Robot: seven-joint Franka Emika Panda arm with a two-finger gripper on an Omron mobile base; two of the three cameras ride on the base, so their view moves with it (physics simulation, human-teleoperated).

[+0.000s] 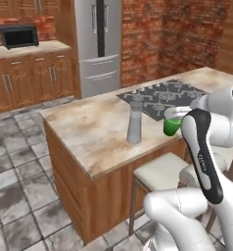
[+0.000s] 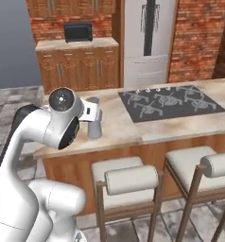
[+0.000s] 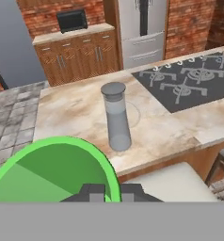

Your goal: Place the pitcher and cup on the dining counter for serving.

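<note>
Gripping the translucent green cup point(image 3: 52, 172), the tool point(image 3: 107, 192); matte-grey cylindrical pitcher point(image 3: 116, 116) upright on marbled dining counter point(image 3: 76, 113).

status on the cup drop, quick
Claw shut on cup, held near counter's stool-side edge. Pitcher upright on counter beside cooktop. Nothing in the way.

A home kitchen: fridge point(image 1: 99, 44), cooktop point(image 1: 162, 95), microwave point(image 1: 19, 36), wood cabinets point(image 1: 30, 78).
</note>
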